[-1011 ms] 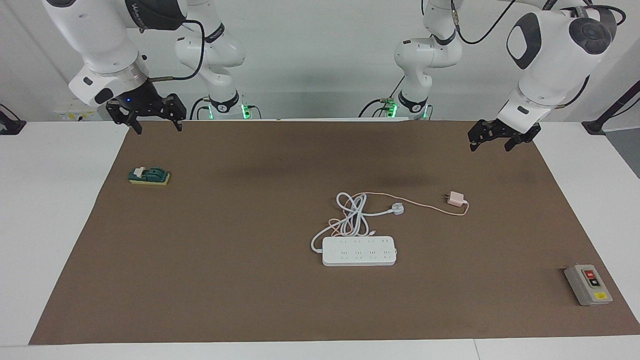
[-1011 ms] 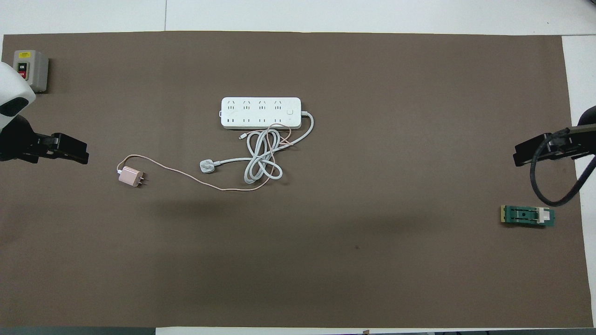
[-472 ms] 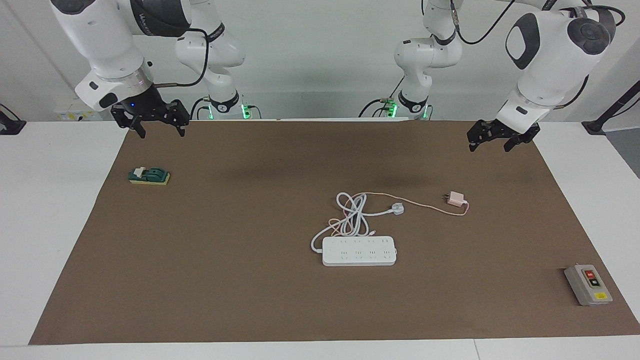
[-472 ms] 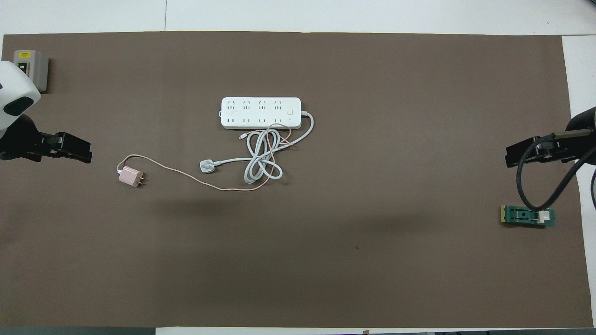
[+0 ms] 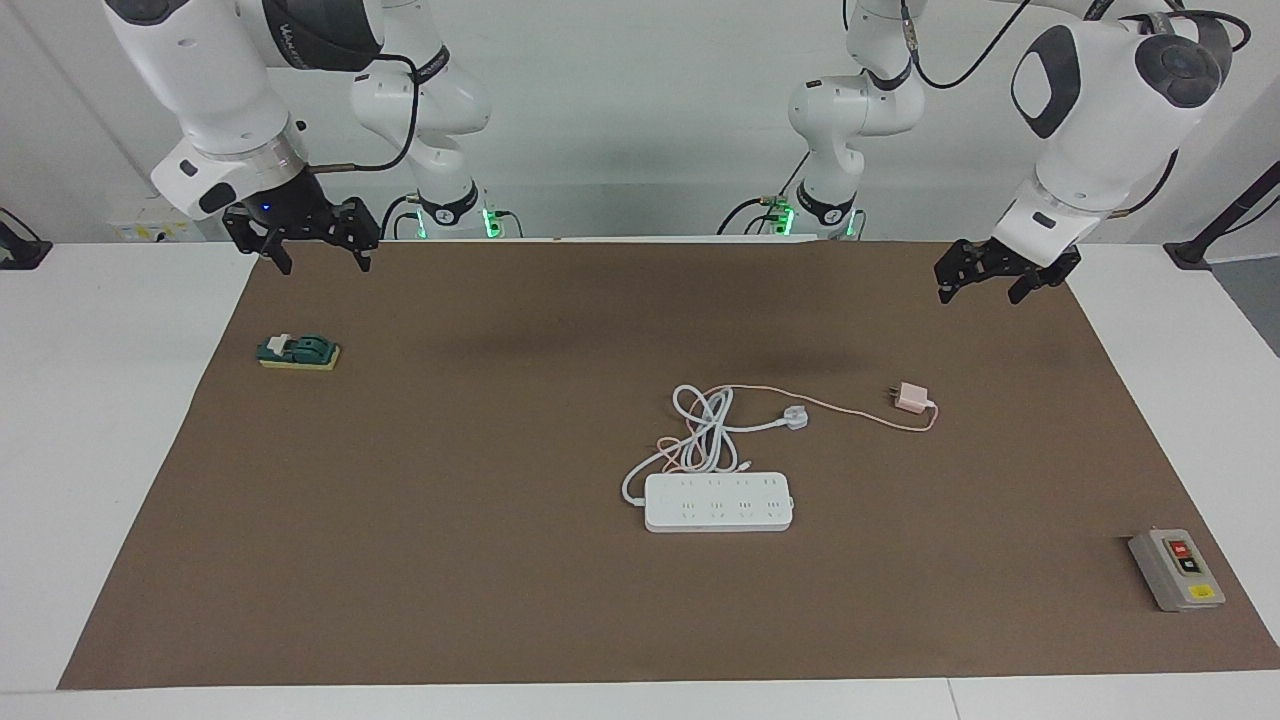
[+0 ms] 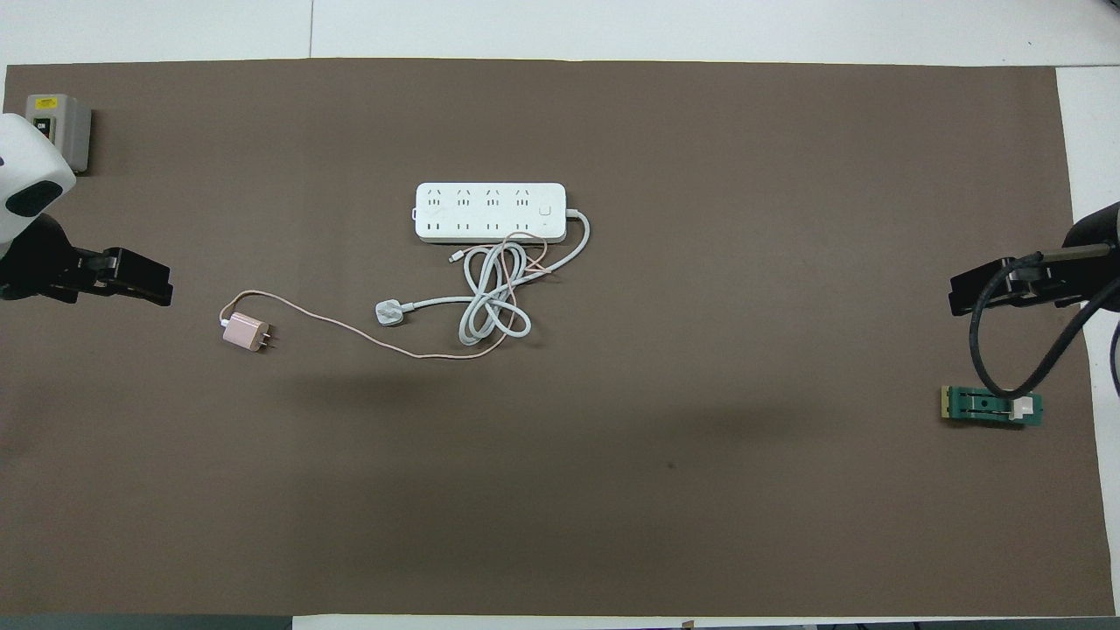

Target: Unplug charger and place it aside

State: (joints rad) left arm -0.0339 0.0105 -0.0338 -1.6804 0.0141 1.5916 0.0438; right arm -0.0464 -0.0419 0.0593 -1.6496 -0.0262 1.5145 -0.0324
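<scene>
The pale pink charger [image 5: 910, 398] lies on the brown mat, unplugged, toward the left arm's end of the table; it also shows in the overhead view [image 6: 245, 333]. Its thin pink cable [image 5: 850, 408] runs to the cable tangle beside the white power strip [image 5: 718, 502], which shows from above too [image 6: 490, 211]. My left gripper [image 5: 980, 292] is open and empty, up in the air over the mat's edge, apart from the charger; it shows overhead as well [image 6: 153, 289]. My right gripper [image 5: 320, 262] is open and empty over the mat at the right arm's end [image 6: 967, 296].
A white plug [image 5: 796, 418] with a thick white cable lies between charger and tangle. A grey switch box [image 5: 1177, 569] sits at the mat's corner at the left arm's end, farther from the robots. A green knife switch [image 5: 298, 351] lies under the right gripper's side.
My right gripper has hardly moved. The left gripper and the charger have hardly moved.
</scene>
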